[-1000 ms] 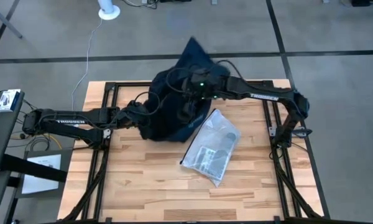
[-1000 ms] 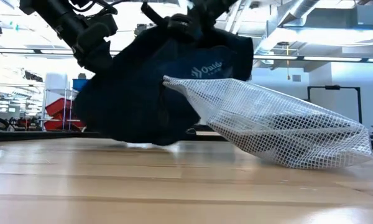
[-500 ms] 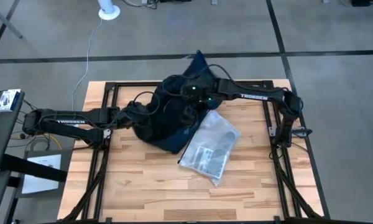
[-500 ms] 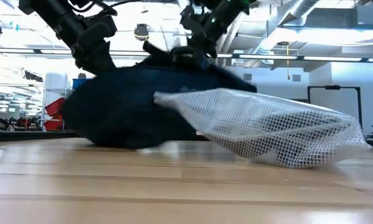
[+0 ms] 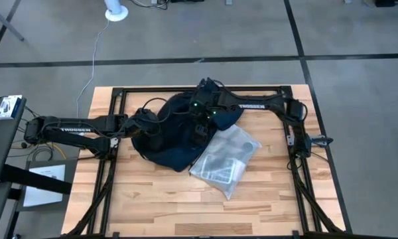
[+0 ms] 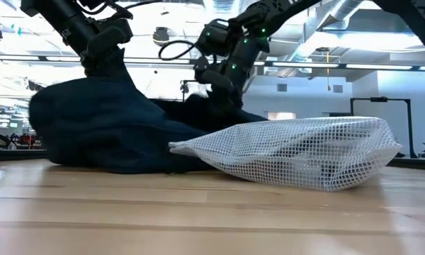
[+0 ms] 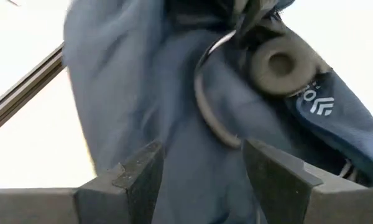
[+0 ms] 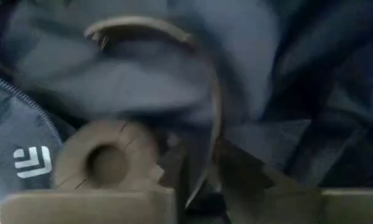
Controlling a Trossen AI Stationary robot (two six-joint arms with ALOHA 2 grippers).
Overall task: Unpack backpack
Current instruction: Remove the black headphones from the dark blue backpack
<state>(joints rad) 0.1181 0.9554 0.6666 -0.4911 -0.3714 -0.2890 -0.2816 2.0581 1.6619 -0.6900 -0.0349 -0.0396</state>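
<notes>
Navy fabric of the backpack [image 5: 176, 133] is lying slumped on the far half of the wooden table [image 5: 152, 199], and every other thing is crowding against it. On its near right side the clear mesh pouch [image 5: 224, 154] is resting, one end touching the backpack; the pouch's contents are showing only as grey shapes through the netting. The left gripper [image 5: 148, 126] is reaching into the backpack's left edge, its fingers [image 7: 143, 177] standing apart with blue cloth filling the gap between them, though whether they are pinching that cloth is hard to make out. The right gripper [image 5: 200, 125] is pressing down on the backpack's top, its tips lost in dark folds; its fingers [image 8: 242, 171] are sitting close together, and I cannot tell whether they are gripping anything. Tan headphones [image 7: 280, 62] with a round ear cup and a curved band are lying among the folds beside a white logo [image 7: 317, 102].
</notes>
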